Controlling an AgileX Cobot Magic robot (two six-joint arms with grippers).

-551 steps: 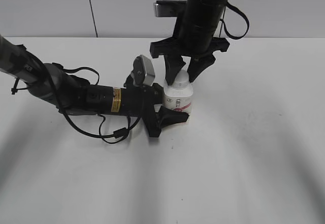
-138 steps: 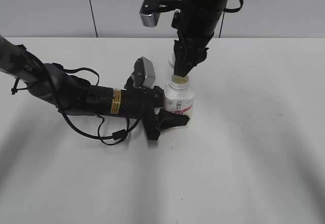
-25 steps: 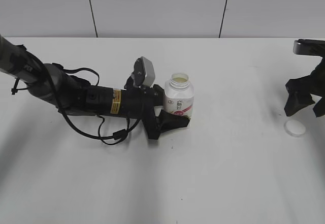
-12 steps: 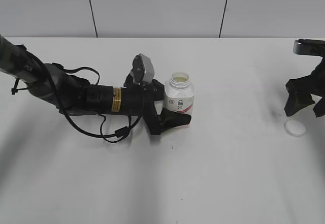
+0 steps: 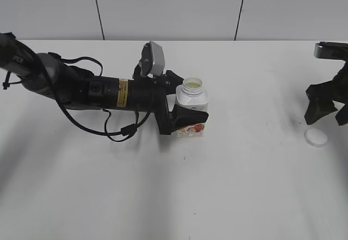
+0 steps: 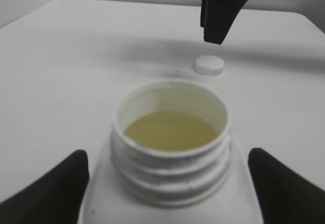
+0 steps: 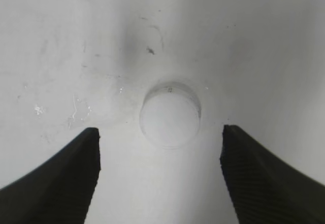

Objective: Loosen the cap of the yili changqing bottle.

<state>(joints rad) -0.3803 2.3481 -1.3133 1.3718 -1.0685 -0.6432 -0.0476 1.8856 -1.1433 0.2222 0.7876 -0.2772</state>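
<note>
- Exterior view: the yili changqing bottle (image 5: 192,109) stands uncapped near the middle of the white bench (image 5: 228,185), pale liquid visible in its open neck.
- Left gripper (image 5: 185,101) lies sideways around the bottle; its fingers (image 6: 53,193) sit spread either side of the bottle, released and apart from its body.
- The cap (image 5: 316,136) lies flat on the bench far off at the bottle's 3 o'clock.
- Right gripper (image 5: 328,111) hangs just above the cap, fingers (image 7: 56,178) spread wide either side, not touching it.
</note>
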